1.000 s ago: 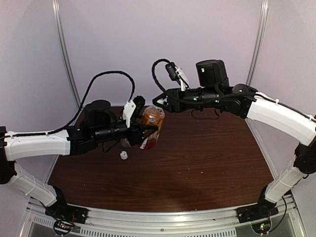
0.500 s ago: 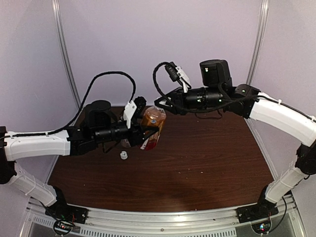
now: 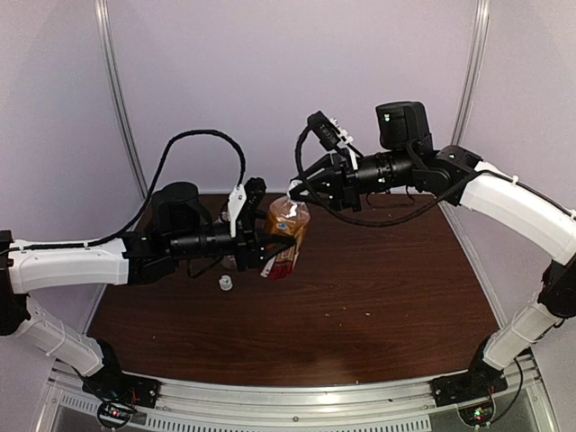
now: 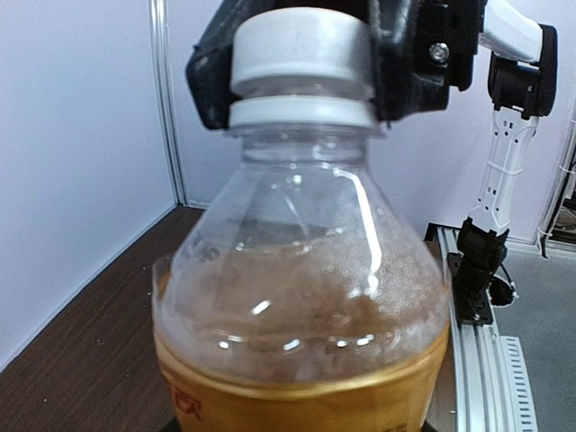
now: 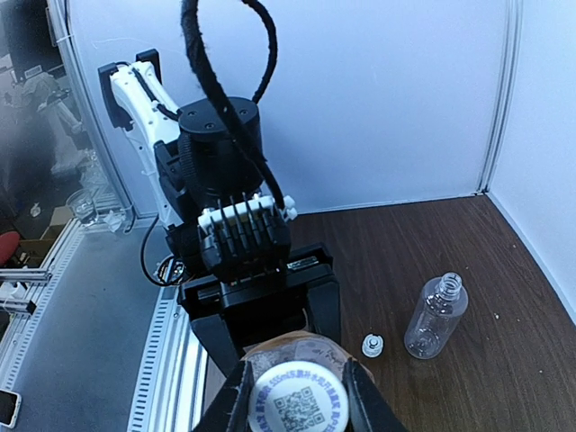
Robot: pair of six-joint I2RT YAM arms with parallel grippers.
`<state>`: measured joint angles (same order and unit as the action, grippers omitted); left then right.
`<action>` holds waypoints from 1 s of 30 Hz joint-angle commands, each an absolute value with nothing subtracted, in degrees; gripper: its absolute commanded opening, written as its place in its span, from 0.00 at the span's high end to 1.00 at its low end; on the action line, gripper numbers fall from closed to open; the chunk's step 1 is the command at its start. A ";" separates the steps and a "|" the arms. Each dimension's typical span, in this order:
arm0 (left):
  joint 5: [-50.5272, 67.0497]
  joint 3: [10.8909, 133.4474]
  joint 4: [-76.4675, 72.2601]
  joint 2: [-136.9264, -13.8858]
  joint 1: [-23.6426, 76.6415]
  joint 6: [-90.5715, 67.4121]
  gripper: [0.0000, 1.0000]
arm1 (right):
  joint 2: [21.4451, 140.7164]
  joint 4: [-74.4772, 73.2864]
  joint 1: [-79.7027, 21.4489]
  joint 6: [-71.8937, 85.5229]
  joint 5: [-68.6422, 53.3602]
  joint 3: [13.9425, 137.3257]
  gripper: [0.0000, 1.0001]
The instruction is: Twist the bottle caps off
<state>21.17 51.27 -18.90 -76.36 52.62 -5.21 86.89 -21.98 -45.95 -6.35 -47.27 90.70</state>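
Note:
My left gripper [image 3: 273, 241] is shut on the amber bottle [image 3: 286, 232] with the red-and-white label and holds it tilted above the table. The bottle fills the left wrist view [image 4: 301, 306]. Its white cap [image 4: 301, 49] carries a QR code on top [image 5: 295, 405]. My right gripper [image 3: 293, 191] is shut on this cap, with black fingers [image 4: 405, 54] pressed against both sides. The clear bottle [image 5: 436, 315] stands upright on the table with its neck open. Its loose white cap [image 5: 372, 345] lies beside it, and also shows in the top view [image 3: 225, 283].
The dark wooden table [image 3: 378, 297] has walls at the back and on both sides. The right arm's black cable [image 5: 225, 72] loops above the bottle. A metal rail [image 3: 297, 396] runs along the near edge.
My right gripper has moved slightly right at the amber bottle's cap and closed round it. The left gripper has shifted the bottle slightly right and more upright.

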 commanded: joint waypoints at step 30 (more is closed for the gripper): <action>16.27 52.29 -19.93 -74.98 52.56 -5.10 0.83 | 84.23 -20.75 -46.41 17.22 -26.53 93.05 0.14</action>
